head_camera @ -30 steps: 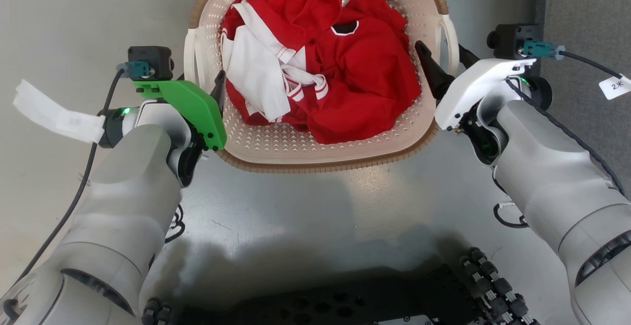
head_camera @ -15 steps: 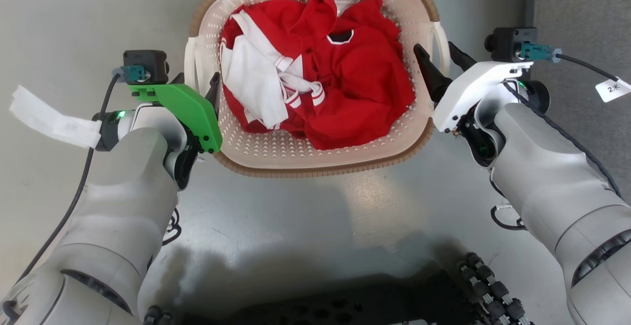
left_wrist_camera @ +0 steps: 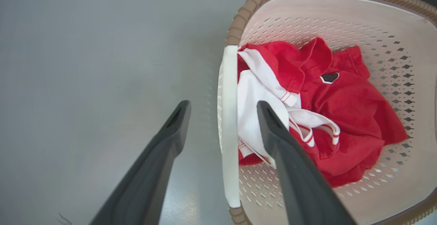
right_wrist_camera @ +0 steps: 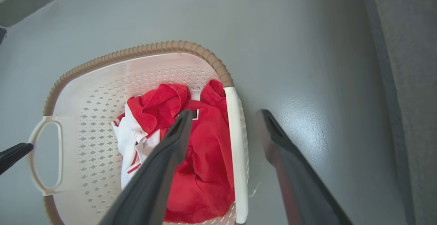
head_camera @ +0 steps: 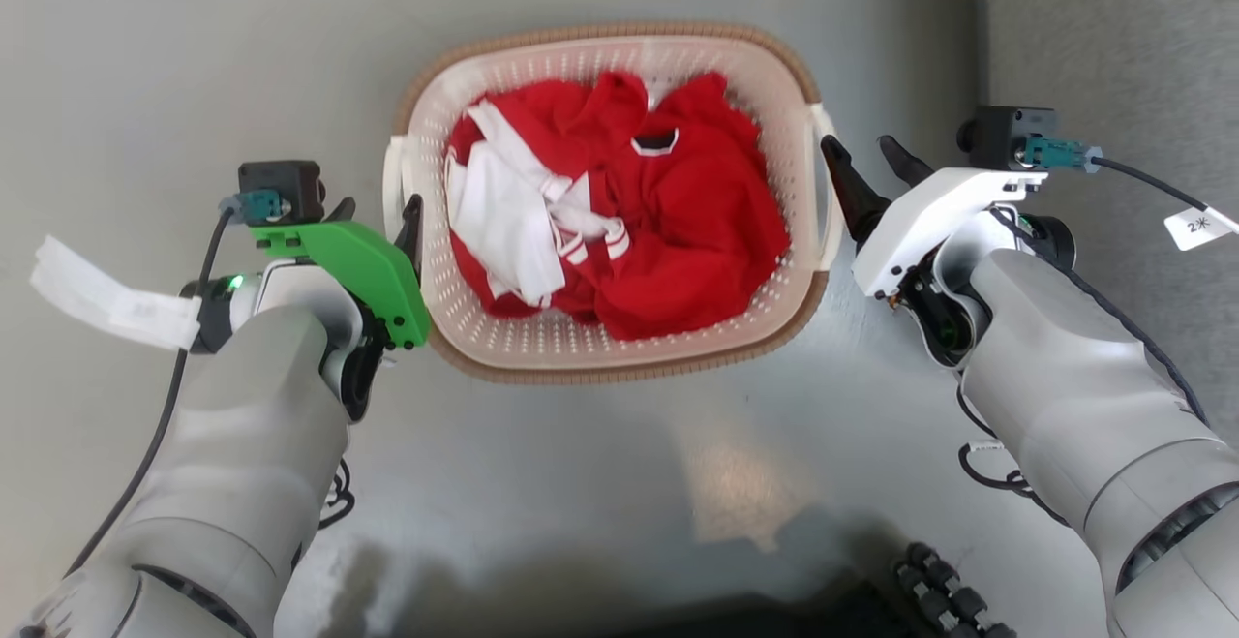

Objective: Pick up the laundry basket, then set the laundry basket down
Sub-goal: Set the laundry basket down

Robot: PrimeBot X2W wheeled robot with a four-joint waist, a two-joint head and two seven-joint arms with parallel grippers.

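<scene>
Between my left end effector point(head_camera: 377, 215) and right end effector point(head_camera: 858, 148) sits the laundry basket point(head_camera: 581, 55); I see both spread, each straddling a white loop handle point(left_wrist_camera: 228, 126) without pinching it.

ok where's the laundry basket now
The laundry basket sits mid head view on the grey floor, between the left gripper and right gripper, open jaws straddling its handles.
</scene>
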